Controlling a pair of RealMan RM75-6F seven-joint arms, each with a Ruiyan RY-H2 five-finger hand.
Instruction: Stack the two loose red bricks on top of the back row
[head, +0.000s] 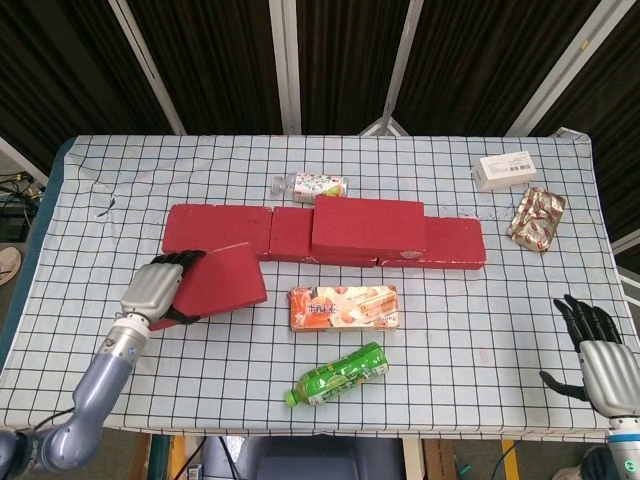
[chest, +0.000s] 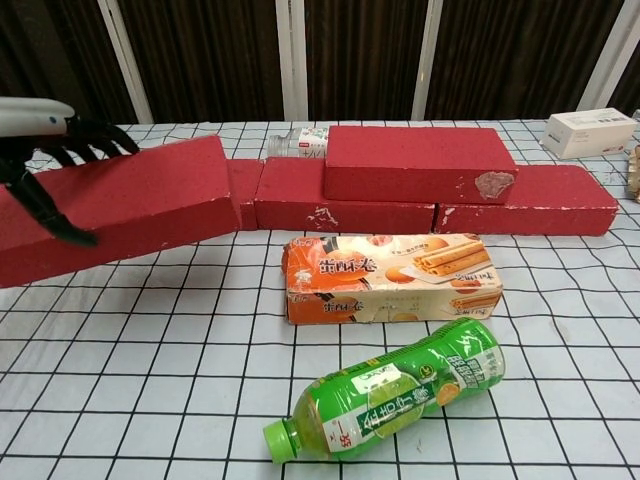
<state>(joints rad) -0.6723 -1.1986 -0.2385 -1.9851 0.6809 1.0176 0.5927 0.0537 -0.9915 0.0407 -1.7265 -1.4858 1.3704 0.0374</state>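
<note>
My left hand grips a loose red brick by its left end and holds it in the air, tilted, in front of the left end of the back row. Another red brick lies stacked on the middle of that row. My right hand hangs at the table's near right edge, fingers spread, holding nothing.
A snack box and a green bottle lie in front of the row. A small bottle lies behind it. A white box and a foil packet sit at the far right.
</note>
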